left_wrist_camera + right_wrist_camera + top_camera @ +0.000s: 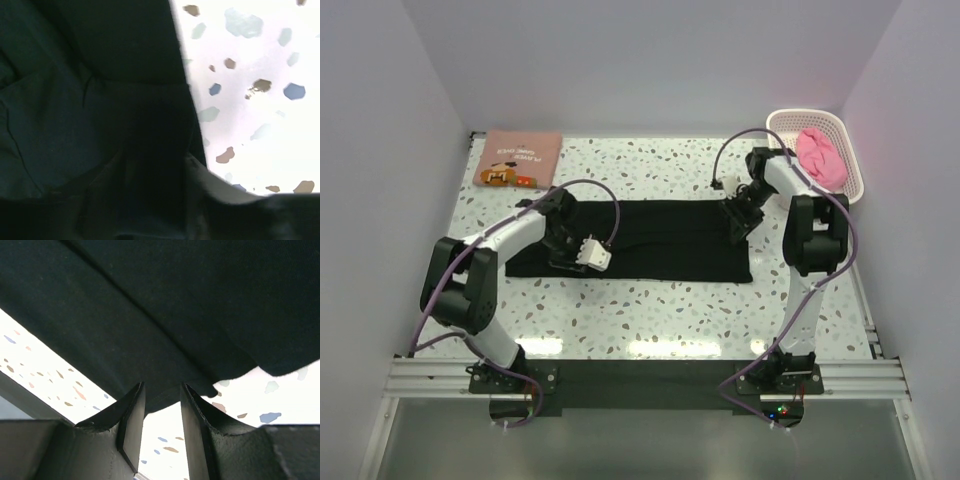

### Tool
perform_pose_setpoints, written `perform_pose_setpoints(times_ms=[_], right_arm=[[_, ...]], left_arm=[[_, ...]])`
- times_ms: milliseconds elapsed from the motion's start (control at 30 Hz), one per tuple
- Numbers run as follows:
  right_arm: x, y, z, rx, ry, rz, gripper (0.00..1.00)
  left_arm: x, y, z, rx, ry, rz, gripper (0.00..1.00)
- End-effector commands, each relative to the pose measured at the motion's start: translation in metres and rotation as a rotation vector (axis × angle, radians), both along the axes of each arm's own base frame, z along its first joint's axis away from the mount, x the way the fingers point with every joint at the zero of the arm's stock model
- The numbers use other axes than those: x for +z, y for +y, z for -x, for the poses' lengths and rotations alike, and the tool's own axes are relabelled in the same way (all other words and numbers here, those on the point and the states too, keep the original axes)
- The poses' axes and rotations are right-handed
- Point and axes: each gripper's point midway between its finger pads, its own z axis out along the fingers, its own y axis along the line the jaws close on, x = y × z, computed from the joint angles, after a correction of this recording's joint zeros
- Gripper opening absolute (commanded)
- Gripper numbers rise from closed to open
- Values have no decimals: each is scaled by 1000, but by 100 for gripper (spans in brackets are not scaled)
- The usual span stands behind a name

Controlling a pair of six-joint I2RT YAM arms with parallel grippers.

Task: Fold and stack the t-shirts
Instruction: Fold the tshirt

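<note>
A black t-shirt (650, 240) lies spread as a wide band across the middle of the table. My left gripper (563, 255) is down on its left end. In the left wrist view my left gripper (150, 170) is sunk in the dark cloth (100, 100), and how its jaws stand is lost in shadow. My right gripper (735, 225) is at the shirt's far right corner. Its fingers (132, 410) stand apart, with the shirt's hem (175, 300) lying below the tips of the right gripper (162, 387). A folded salmon-pink t-shirt (520, 160) lies at the back left. A bright pink t-shirt (820, 155) sits in the basket.
The white lattice basket (780, 120) stands at the back right corner, close behind the right arm. Side walls close in the speckled table (650, 310) on the left and right. An aluminium rail runs along the near edge.
</note>
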Motion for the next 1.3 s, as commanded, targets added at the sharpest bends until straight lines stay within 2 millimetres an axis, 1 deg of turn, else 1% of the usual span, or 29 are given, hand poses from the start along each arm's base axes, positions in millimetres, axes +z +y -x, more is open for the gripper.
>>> perform_pose_setpoints(times_ms=[0, 33, 67, 133, 200, 233, 267, 333, 367, 400, 433, 467, 500, 533, 567, 600, 667, 700, 800, 867, 900, 933, 967, 1033, 1100, 1133, 1167, 1233, 1267], right_arm=[[0, -2, -9, 3, -26, 21, 38], [0, -2, -9, 1, -22, 23, 38], [0, -2, -8, 4, -23, 23, 38], [0, -3, -8, 4, -19, 24, 38], [1, -3, -8, 7, -21, 24, 38], [1, -3, -7, 7, -18, 24, 38], [1, -3, -8, 8, -20, 25, 38], [1, -3, -7, 11, -18, 24, 38], [1, -3, -6, 11, -15, 22, 39], [1, -3, -5, 12, -11, 21, 39], [2, -3, -6, 14, -13, 21, 39], [2, -2, -5, 15, -11, 18, 39], [2, -2, -5, 15, -10, 18, 39], [2, -2, -5, 15, -12, 18, 39], [2, -2, -4, 15, -10, 18, 39], [2, -3, -3, 18, -8, 18, 39], [2, -3, -3, 18, -8, 19, 39], [2, -3, -2, 19, -10, 17, 39], [2, -3, -1, 20, -10, 22, 39], [1, -4, -1, 20, -12, 28, 39], [0, -5, -1, 16, -12, 33, 39], [0, -7, -1, 14, -15, 44, 40], [0, -8, -2, 11, -21, 50, 40], [4, -9, -5, 10, -43, 56, 40], [8, -10, -6, 8, -58, 59, 40], [11, -9, -7, 9, -68, 57, 41], [16, -8, -8, 7, -81, 53, 41], [21, -7, -9, 5, -95, 49, 41], [26, -6, -10, 5, -110, 47, 42]], left_arm=[[18, -15, -38, 43, -97, 45, 46], [20, -17, -42, 73, -87, 58, 40], [28, -22, -49, 82, -94, 84, 30], [29, -26, -55, 125, -76, 109, 20], [37, -32, -69, 174, -80, 143, 3], [34, -31, -71, 191, -71, 144, 0], [40, -32, -81, 211, -90, 162, 0], [36, -32, -90, 274, -69, 172, 0], [43, -32, -102, 301, -86, 184, 0], [36, -32, -106, 351, -56, 187, 0], [41, -32, -116, 380, -66, 198, 0], [41, -27, -124, 416, -68, 204, 0], [34, -25, -129, 445, -51, 204, 0], [39, -25, -138, 495, -51, 221, 1], [37, -20, -143, 521, -44, 221, 4], [27, -17, -145, 544, -20, 209, 9], [27, -9, -153, 601, -13, 205, 13], [20, -5, -155, 621, 0, 198, 14], [17, 10, -165, 711, 6, 204, 23], [18, 18, -169, 763, 16, 215, 40], [17, 20, -169, 787, 29, 223, 45], [22, 19, -171, 792, 36, 249, 51], [25, 25, -171, 815, 48, 264, 53], [35, 28, -172, 857, 71, 311, 56], [52, 40, -176, 935, 88, 381, 56], [56, 46, -178, 969, 87, 401, 57], [66, 62, -184, 1017, 56, 429, 57], [70, 77, -185, 1116, 54, 454, 57], [77, 91, -189, 1165, 16, 464, 59]])
